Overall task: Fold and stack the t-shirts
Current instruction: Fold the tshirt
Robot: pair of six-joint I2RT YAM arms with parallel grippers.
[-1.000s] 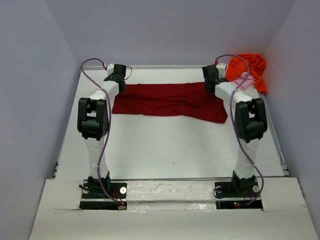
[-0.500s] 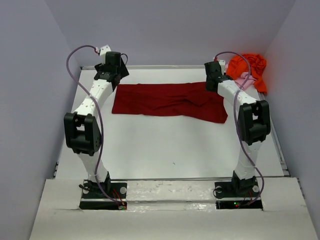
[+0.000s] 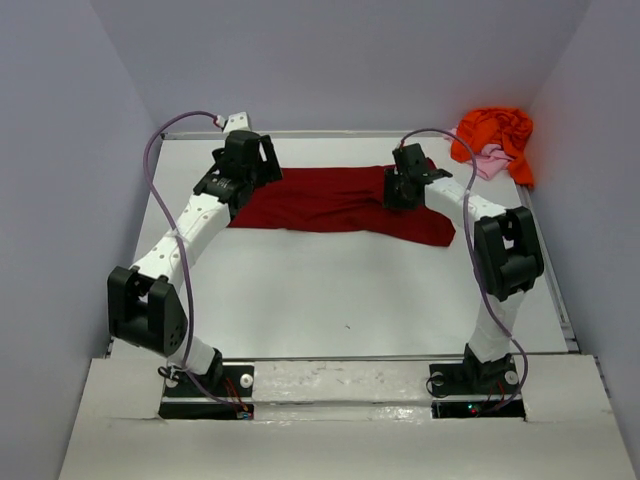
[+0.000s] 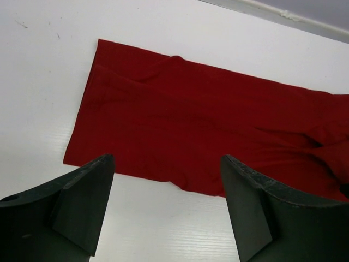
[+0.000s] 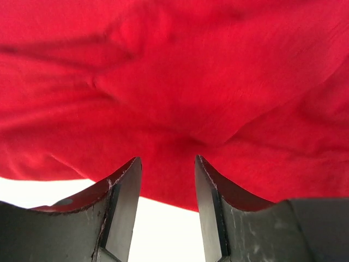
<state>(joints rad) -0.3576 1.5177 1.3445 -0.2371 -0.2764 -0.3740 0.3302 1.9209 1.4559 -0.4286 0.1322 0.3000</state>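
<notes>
Bottom of the top view: both arm bases sit at the near edge of the white table [image 3: 330,290]. The left arm [image 3: 170,255] runs up the left side of the frame, the right arm [image 3: 500,255] up the right side.

Mid frame: the dark red t-shirt [image 3: 330,200] lies on the table as a wide band. Its left end is squared off, and its right end hangs lower in the frame and is creased.

The left gripper [image 4: 166,159] hangs over the shirt's left end. Its jaws stand wide apart with nothing between them. The left wrist view shows the shirt's left and near edges below, with bare table around them.

The right gripper [image 5: 167,159] sits close over the right part of the shirt. Its jaws are parted with a clear gap and no cloth is pinched. Red folds fill the right wrist view, with a strip of table at lower left.

Far upper right corner: the orange t-shirt [image 3: 495,130] is bunched in a heap. The pale pink t-shirt [image 3: 488,162] touches it and shows at its near edge, mostly covered. Both lie apart from the red shirt.
</notes>
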